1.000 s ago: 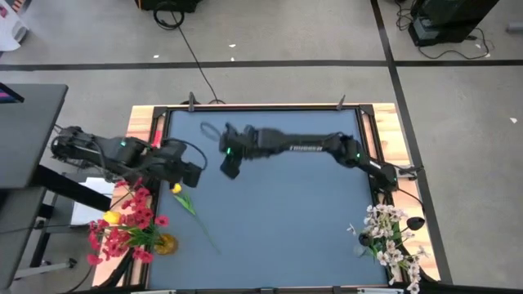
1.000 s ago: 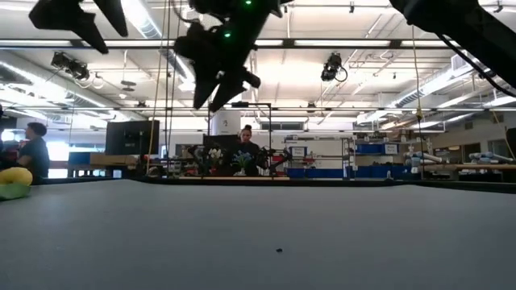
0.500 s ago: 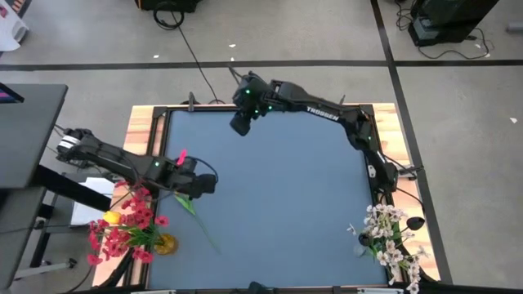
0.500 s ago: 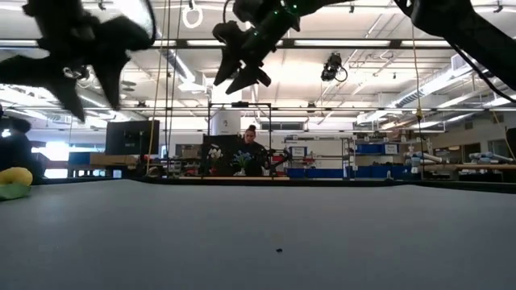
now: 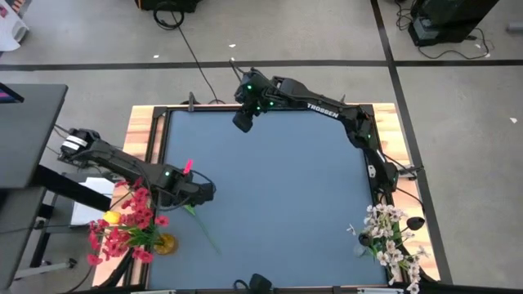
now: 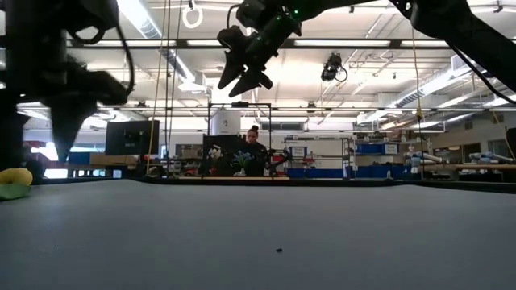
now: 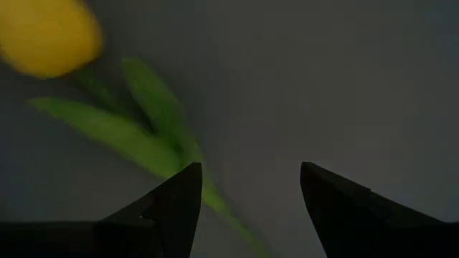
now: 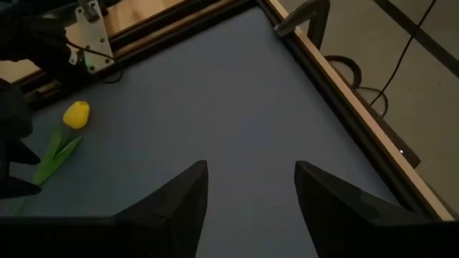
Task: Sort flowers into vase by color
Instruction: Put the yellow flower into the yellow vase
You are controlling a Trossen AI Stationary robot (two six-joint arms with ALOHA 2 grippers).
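1. Yellow tulip (image 5: 189,204) is lying on the surface (image 5: 278,196) at the high view's lower left; we are hovering our left claw (image 5: 204,192), spread open and empty, directly over its stem.
2. Next we are needing to descend and pinch the stem.
3. Our right claw (image 5: 243,122), open and empty, is waiting at upper centre.

Both arms are dark, jointed links with small green lights, the right arm (image 5: 327,113) lettered in white, each ending in two black tapered fingers (image 8: 176,208).

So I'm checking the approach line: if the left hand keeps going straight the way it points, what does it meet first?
Most likely the green stalk of the yellow tulip lying on the table: the left hand is open, with the stalk passing between its fingers. Depth is unclear.
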